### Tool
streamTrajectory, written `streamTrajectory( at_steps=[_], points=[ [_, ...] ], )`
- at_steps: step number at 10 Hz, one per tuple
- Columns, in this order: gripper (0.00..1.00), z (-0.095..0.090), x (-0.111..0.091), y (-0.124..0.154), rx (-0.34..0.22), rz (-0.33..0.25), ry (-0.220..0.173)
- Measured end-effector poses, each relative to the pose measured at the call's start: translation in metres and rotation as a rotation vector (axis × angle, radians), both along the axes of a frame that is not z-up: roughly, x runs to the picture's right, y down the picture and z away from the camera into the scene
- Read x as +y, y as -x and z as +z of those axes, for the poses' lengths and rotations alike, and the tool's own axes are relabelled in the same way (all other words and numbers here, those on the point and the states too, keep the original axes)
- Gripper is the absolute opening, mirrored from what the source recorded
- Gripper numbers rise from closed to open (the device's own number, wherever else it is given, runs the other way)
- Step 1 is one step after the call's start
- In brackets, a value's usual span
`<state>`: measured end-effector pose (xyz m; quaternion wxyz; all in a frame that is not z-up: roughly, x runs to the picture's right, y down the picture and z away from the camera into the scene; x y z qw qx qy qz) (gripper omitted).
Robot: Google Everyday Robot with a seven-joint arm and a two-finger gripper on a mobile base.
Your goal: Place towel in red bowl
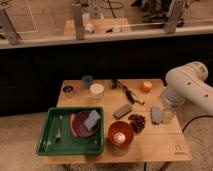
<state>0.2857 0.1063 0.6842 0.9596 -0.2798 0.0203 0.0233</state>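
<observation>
The small pale grey-blue folded towel (156, 115) lies on the right of the wooden counter (160, 145), apart from the glossy orange-red round bowl (113, 138) to its left, which stands upright to receive it. The gripper (168, 111) hangs just right of the towel, apparently positioned for grasping. Whether it is open or closed on the cloth cannot be told.

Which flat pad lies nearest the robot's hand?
The pale grey-blue towel, beside the gripper at far right; the blue pad lies in the maroon dish, the dark block farther left.
</observation>
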Motion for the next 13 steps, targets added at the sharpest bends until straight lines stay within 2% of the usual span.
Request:
streamTrajectory(
  at_steps=[3, 6, 13],
  points=[
    [0.8, 0.013, 0.011, 0.002, -0.02, -0.015, 0.0],
    [0.8, 0.049, 0.042, 0.007, -0.037, -0.067, -0.004],
    [0.8, 0.049, 0.04, 0.006, -0.039, -0.053, -0.015]
  ],
)
